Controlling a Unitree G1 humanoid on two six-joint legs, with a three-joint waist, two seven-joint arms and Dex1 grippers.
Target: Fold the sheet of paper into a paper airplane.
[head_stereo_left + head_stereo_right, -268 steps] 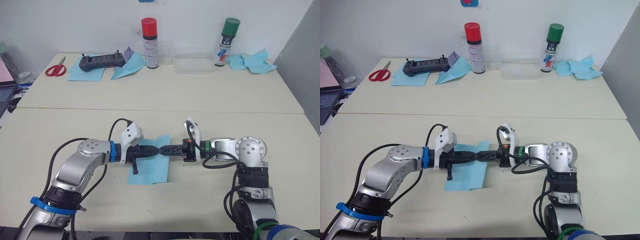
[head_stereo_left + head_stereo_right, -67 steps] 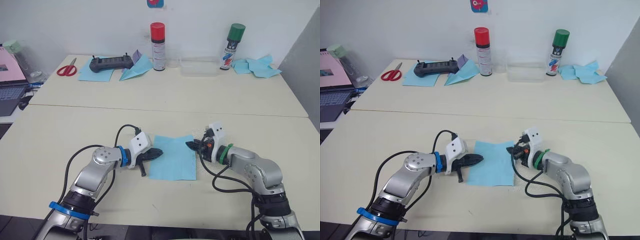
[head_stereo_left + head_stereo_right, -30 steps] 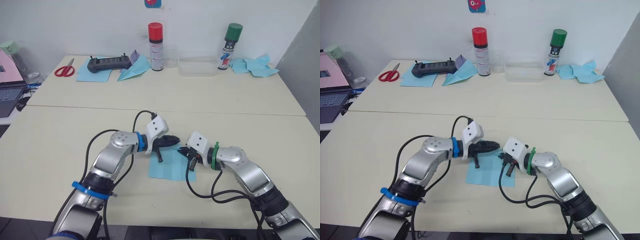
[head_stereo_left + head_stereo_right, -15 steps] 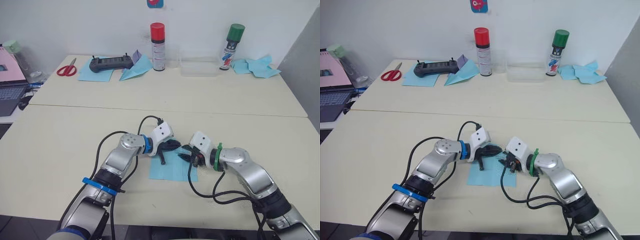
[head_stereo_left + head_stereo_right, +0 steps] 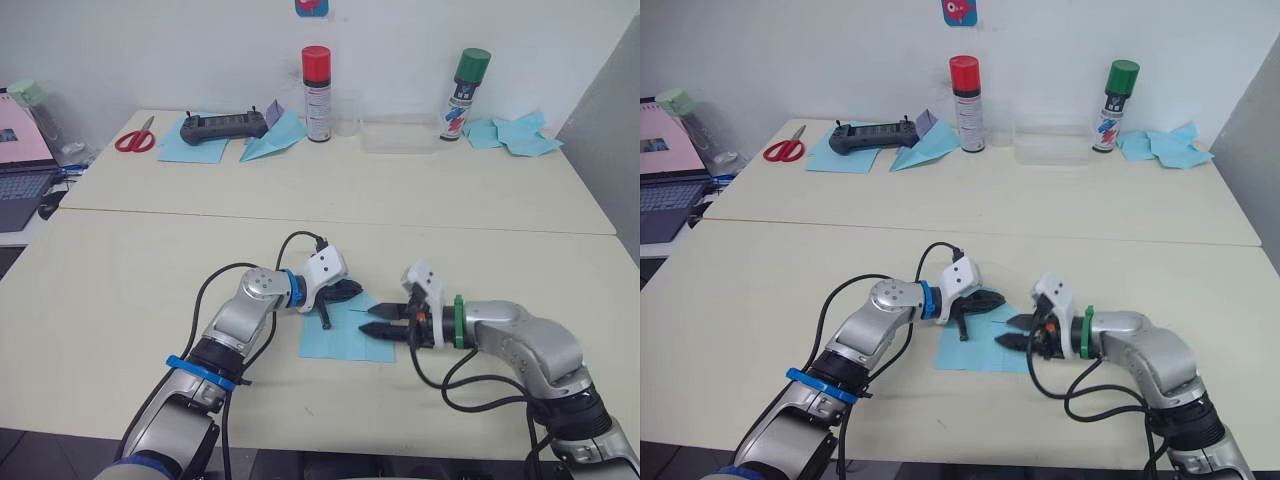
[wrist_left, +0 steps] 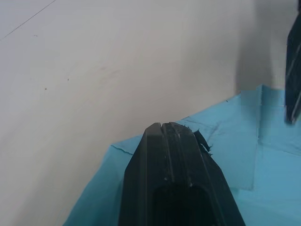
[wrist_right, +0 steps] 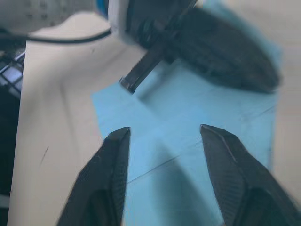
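Your sheet of paper (image 5: 345,331) lies flat on the near table (image 5: 120,290), roughly centred between your two arms, light blue with crease lines visible in the right wrist view. Your left gripper (image 5: 352,291) sits over the sheet's far edge, fingers pressed together with no gap, tips resting on or just above the paper; in the left wrist view the closed fingers (image 6: 171,155) cover a small ragged spot at the paper's edge, and you can't tell whether any paper is pinched between them. Your right gripper (image 5: 368,327) comes in from the right, low over the sheet's right part, its two fingers spread apart with bare paper showing between them; it's holding nothing. The two grippers are near each other but apart.

On the far table: red scissors (image 5: 130,137) at far left, a black controller (image 5: 224,126) on a flat blue sheet (image 5: 184,150), a long-winged blue paper dart (image 5: 271,138) just right of it, a red-capped spray can (image 5: 317,79), a clear plastic box (image 5: 399,133), a green-capped spray can (image 5: 462,80), and crumpled blue scraps (image 5: 510,132) at far right. A laptop (image 5: 22,170) sits at the left edge.
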